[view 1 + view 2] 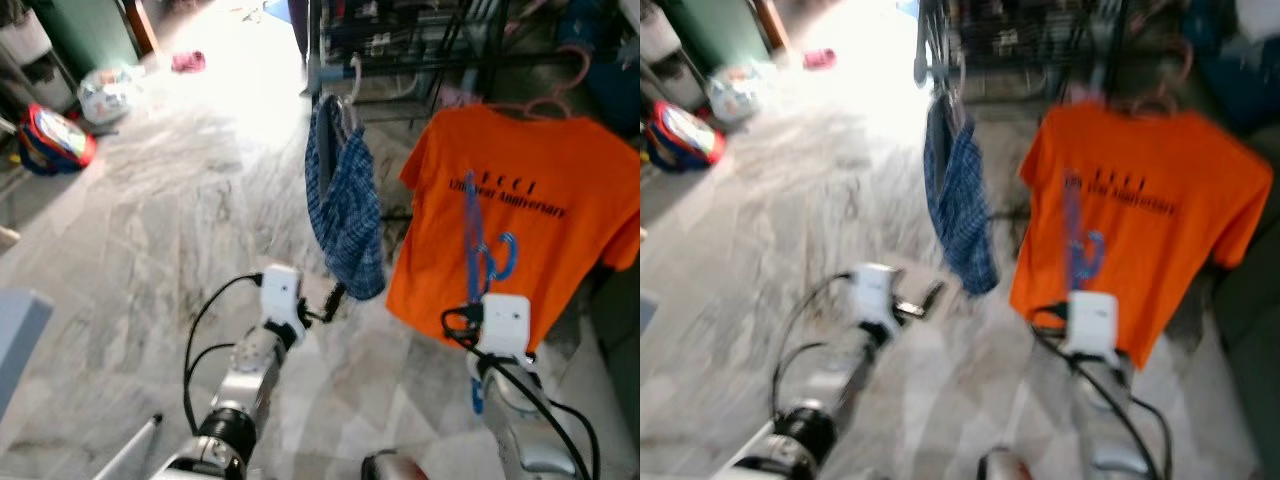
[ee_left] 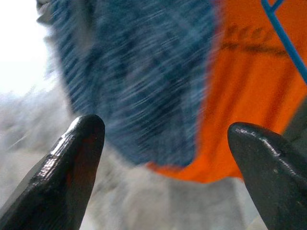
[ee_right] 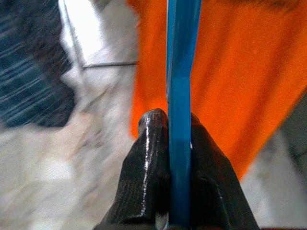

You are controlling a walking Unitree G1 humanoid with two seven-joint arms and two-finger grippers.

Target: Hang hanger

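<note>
Blue hanger (image 3: pixel 179 96) sits pinched in the right gripper (image 3: pixel 178 125), raised before the orange T-shirt (image 1: pixel 520 210); left gripper (image 2: pixel 165 143), fingers spread, points at the plaid cloth (image 1: pixel 345 205) beside that shirt.

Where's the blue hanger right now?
The blue hanger is clamped in the right gripper, held up in front of the orange T-shirt, right of the blue checked garment.

Picture blurred. An orange T-shirt (image 1: pixel 1140 225) hangs from a rack (image 1: pixel 1040 40), a blue checked cloth (image 1: pixel 958 205) beside it. A blue hanger (image 1: pixel 1080 250) rises before the shirt from the right arm (image 1: pixel 1095 400). The left hand (image 1: pixel 930 297) reaches near the cloth's lower edge, above the marble floor (image 1: pixel 790 220).
</note>
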